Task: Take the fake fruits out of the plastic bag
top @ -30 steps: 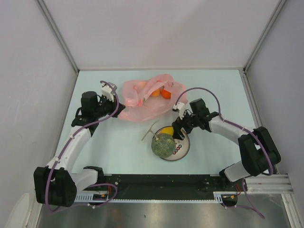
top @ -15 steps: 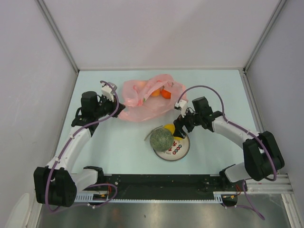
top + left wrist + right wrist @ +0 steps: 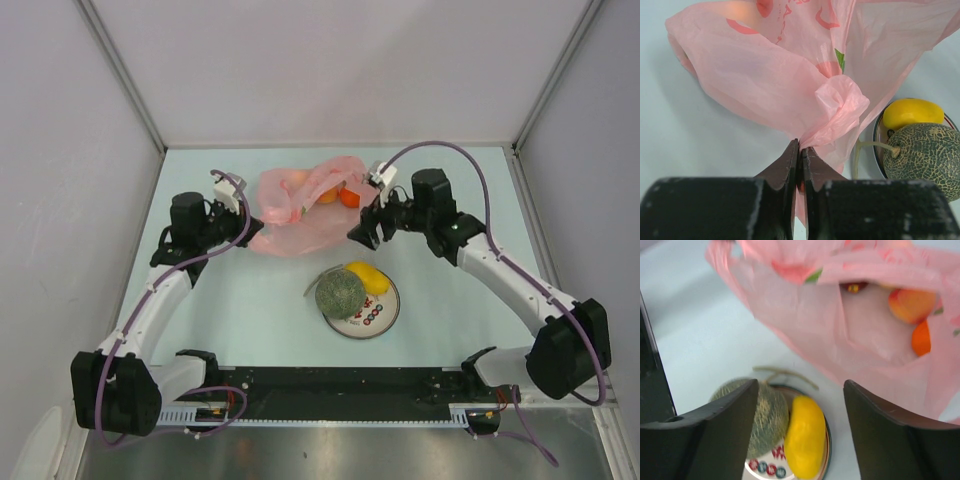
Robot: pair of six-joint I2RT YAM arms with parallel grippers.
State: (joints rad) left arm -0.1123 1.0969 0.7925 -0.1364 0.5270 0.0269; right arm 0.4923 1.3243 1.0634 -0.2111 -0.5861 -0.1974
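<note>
The left gripper [image 3: 800,149] is pinching a fold of the thin translucent pink plastic bag [image 3: 305,222] (orange and red fruits [image 3: 338,196] are showing inside). The grey-green netted melon [image 3: 340,295] and yellow oval fruit [image 3: 368,277] are sitting on the round white plate [image 3: 388,305]. The right gripper [image 3: 801,383] is hovering by the bag, jaws spread.

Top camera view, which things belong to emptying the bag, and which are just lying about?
Job: pink bag, melon, yellow fruit, orange fruits inside the bag, left gripper pinching the bag, open right gripper, plate.
Lying about: table.
</note>
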